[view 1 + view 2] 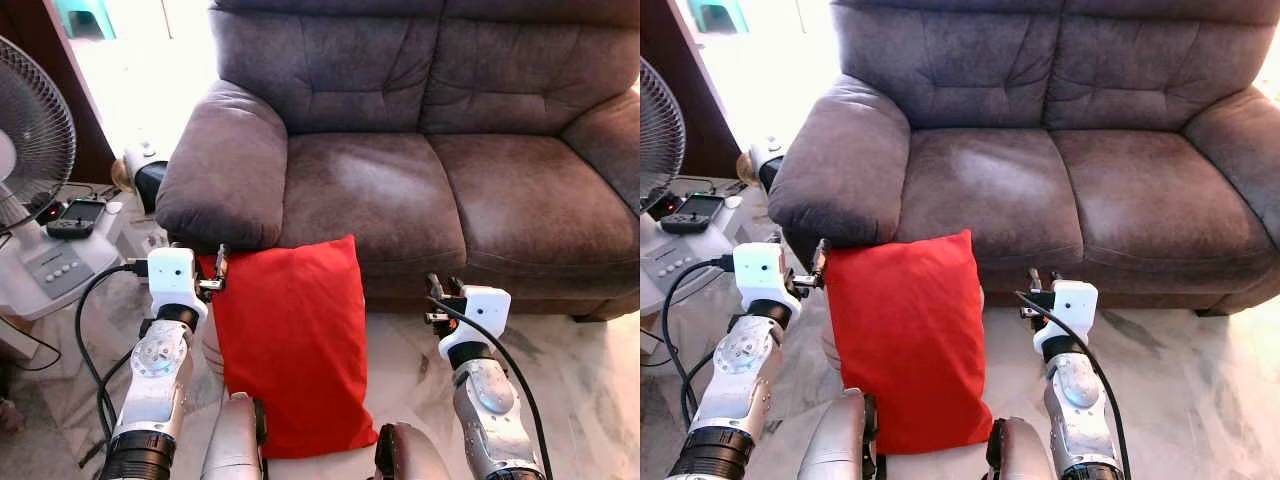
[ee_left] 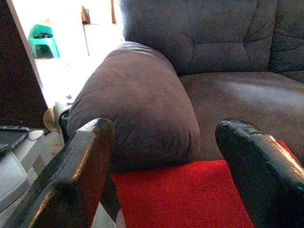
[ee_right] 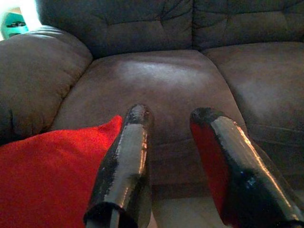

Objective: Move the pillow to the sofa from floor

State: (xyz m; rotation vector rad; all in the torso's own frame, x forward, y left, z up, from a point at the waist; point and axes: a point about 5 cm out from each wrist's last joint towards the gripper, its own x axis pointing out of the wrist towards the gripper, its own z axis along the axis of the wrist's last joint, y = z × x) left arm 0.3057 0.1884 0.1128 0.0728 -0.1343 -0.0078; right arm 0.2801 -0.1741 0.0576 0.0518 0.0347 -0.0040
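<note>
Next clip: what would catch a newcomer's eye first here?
The bright red pillow stands out, propped against the front of the grey-brown sofa just below its armrest. The left gripper sits at the pillow's upper corner with fingers open, and the right gripper hovers open beside the pillow, before the sofa's front edge.

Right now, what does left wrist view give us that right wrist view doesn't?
Left wrist alone: the left pincer, open, at the pillow's top edge under the armrest. Right wrist alone: the right-hand seat cushion, with the right pincer open beside the pillow's corner. Shared: the red pillow and the sofa.
</note>
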